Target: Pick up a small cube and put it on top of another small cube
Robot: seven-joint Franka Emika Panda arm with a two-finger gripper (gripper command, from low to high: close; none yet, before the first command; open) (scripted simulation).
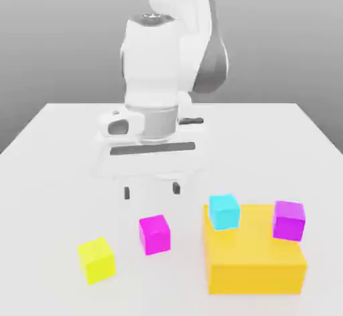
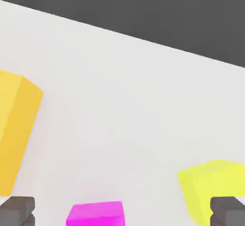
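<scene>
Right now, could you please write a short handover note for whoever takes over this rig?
Gripper: open, empty, hanging above the table behind the magenta cube.
Magenta cube: on the table, between the yellow cube and the orange block.
Cyan cube and purple cube: on the orange block.
Done: nothing stacked.
Left: grasp the magenta cube and set it on another small cube.

The table [image 1: 53,147] fills the lower frame, and the arm [image 1: 164,60] rises at upper centre, its gripper [image 1: 151,191] hanging over mid-table with fingers spread. Lower left sits one cube [image 1: 96,260]; just right of it, apart, the small cube [image 1: 155,233] — below the gripper. Lower right lies a block [image 1: 254,264], carrying two cubes — one [image 1: 224,211] at its left corner, another [image 1: 289,219] at its right.
</scene>
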